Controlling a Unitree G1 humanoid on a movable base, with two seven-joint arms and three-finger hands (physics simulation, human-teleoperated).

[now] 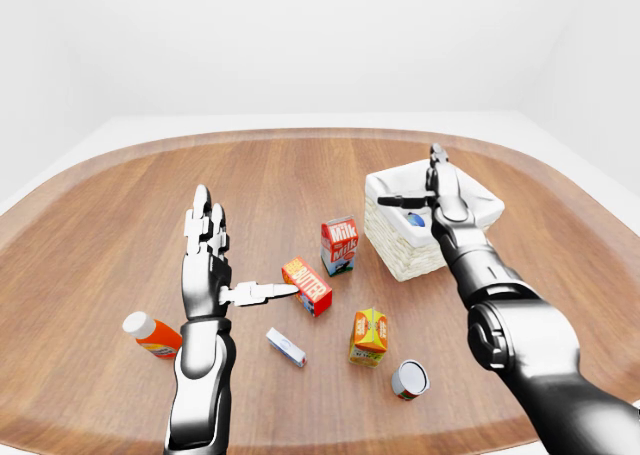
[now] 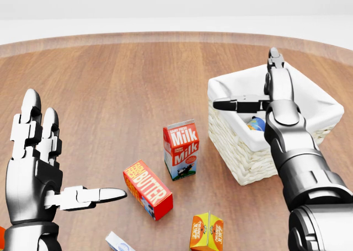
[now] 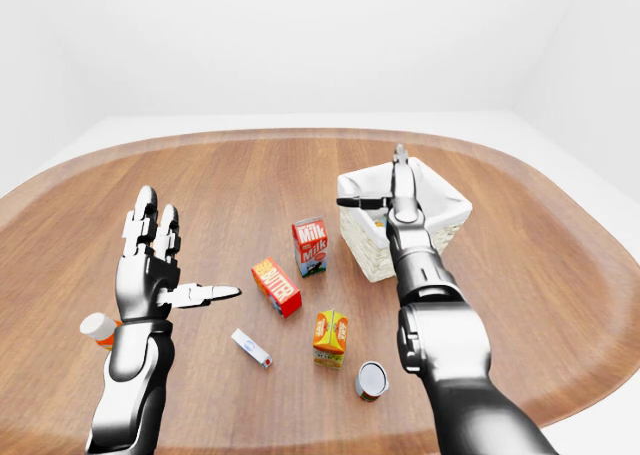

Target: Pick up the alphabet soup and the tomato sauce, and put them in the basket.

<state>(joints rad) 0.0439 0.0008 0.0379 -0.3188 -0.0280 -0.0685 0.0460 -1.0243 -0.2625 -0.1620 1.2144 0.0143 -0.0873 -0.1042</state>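
Two hands stand over the wooden table (image 1: 120,205), both spread wide and holding nothing. Starting at the left of the left-eye view, an orange bottle with a white cap (image 1: 152,336) lies just left of the left forearm. The left hand (image 1: 212,263) is raised with fingers upright and thumb pointing right, toward the butter box (image 1: 307,286). Below that thumb lies a small white and blue packet (image 1: 286,347). Right of the butter stands the milk carton (image 1: 340,245), and lower down an orange juice carton (image 1: 369,336). A can (image 1: 409,379), standing upright near the bottom of the view beside the right upper arm, has a label I cannot read. The right hand (image 2: 263,96) hovers over the white-lined wicker basket (image 2: 237,157), thumb pointing left. A blue-labelled can (image 2: 256,124) lies inside the basket, just under that hand.
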